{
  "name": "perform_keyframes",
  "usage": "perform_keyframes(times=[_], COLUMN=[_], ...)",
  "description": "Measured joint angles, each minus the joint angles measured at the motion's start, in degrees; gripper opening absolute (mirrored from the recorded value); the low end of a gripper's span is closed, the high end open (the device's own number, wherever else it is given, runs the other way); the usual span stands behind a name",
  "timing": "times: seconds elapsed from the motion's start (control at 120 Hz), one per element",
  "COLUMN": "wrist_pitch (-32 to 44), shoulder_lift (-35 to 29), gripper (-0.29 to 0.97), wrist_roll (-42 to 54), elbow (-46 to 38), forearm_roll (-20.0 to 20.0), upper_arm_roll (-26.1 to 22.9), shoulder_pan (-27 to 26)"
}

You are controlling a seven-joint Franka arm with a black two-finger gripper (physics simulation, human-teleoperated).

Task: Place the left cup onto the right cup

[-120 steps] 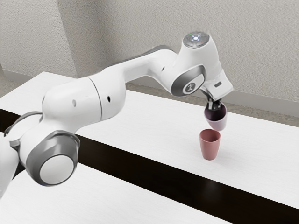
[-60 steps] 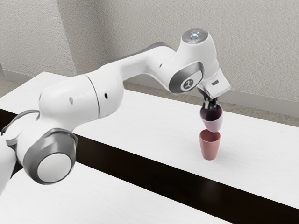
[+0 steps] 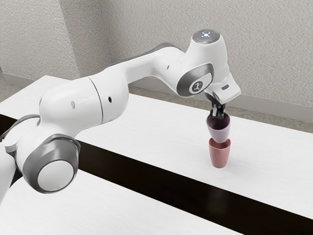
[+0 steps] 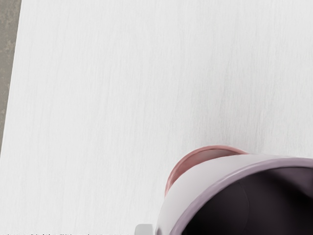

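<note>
Gripper (image 3: pixel 218 113), fingers narrow on the rim of the mauve cup (image 3: pixel 219 131), is holding it upright, base at the mouth of the pink cup (image 3: pixel 219 154), toward the far edge of the table (image 3: pixel 274 161); centring and levelling before release looks wise.

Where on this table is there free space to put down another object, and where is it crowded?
The white tabletop is bare between the dark band and the pink cup, and also to the exterior view's right of that cup. It is crowded only at the pink cup itself, where the gripper holds the pale cup directly over it.
</note>
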Motion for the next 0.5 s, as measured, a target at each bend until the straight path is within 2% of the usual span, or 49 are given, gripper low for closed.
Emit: perform_keyframes(times=[0.5], wrist_pitch=[-1.86], shoulder_lift=[0.61], gripper=[-0.11], wrist_roll=[-2.15], elbow=[-0.17], forearm_roll=[-0.91], upper_arm_roll=[0.08], shoulder_pan=[0.25])
